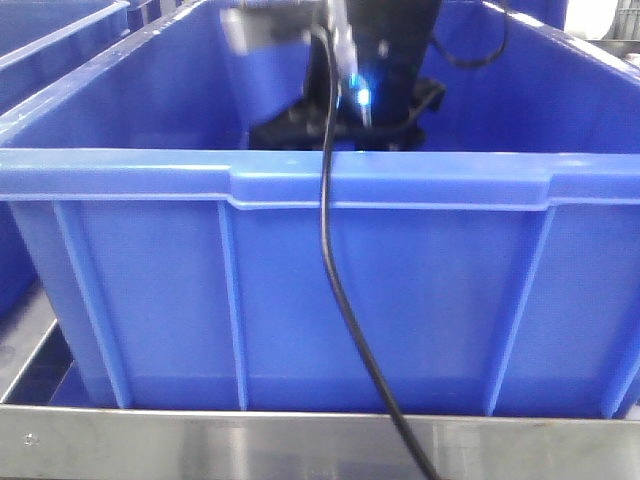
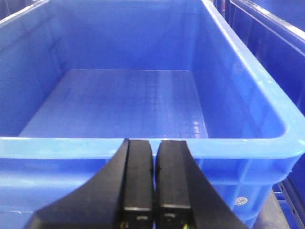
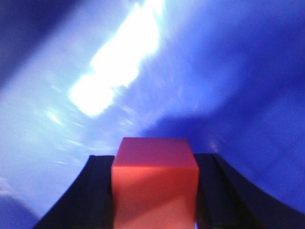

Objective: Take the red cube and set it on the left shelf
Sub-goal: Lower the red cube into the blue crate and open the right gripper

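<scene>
right gripper (image 3: 155, 191) pinching red cube (image 3: 155, 183) between both black fingers (image 3: 97, 191), cube filling gap, blurred blue bin floor beneath with bright glare. left gripper (image 2: 154, 179) pressed together, nothing held, hovering at near rim of blue bin (image 2: 248, 95); its floor bare, walls all round. front view: arm (image 1: 375, 70) reaching down inside bin (image 1: 320, 290) behind tall near wall, black cable (image 1: 335, 260) draped over rim. count: one cube, two grippers, several bins, one cable.

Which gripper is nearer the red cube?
Right. The right gripper has the red cube between its fingers; the left gripper hangs shut before an empty blue bin, no cube visible.
</scene>
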